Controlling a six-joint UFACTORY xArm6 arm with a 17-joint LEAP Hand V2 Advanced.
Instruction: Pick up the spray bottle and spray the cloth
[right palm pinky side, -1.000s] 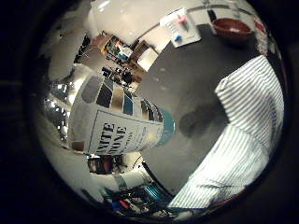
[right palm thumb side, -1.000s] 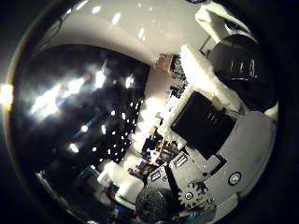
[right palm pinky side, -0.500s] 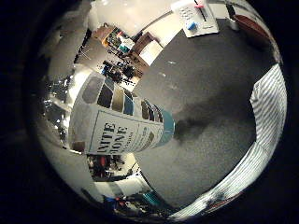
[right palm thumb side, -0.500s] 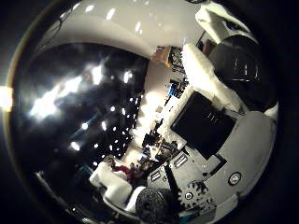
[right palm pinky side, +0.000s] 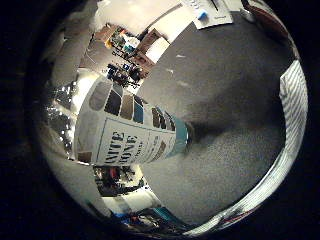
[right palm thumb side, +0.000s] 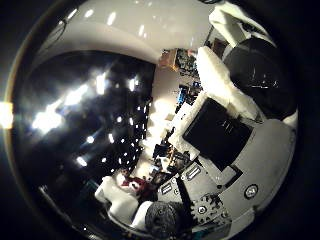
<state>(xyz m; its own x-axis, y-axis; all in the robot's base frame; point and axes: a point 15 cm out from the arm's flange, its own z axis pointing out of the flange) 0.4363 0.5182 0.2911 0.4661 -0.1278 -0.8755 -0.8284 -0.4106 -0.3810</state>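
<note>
The spray bottle (right palm pinky side: 132, 135) lies close against the palm of the robot hand (right palm thumb side: 235, 145), its labelled cylindrical body filling the middle of the little-finger-side view, with its base toward the grey counter (right palm pinky side: 225, 100) below. The striped cloth (right palm pinky side: 295, 105) rests on the counter, off to the side of the bottle and apart from it. In the thumb-side view a dark glossy window reflecting the room's lights shows in the background, and white and black fingers (right palm thumb side: 220, 85) are bent, so the robot hand appears to be gripping the bottle. The body looks rigid, smooth plastic, likely slippery and moderately light; the best hold is judged to be around the neck, leaving the trigger reachable.
</note>
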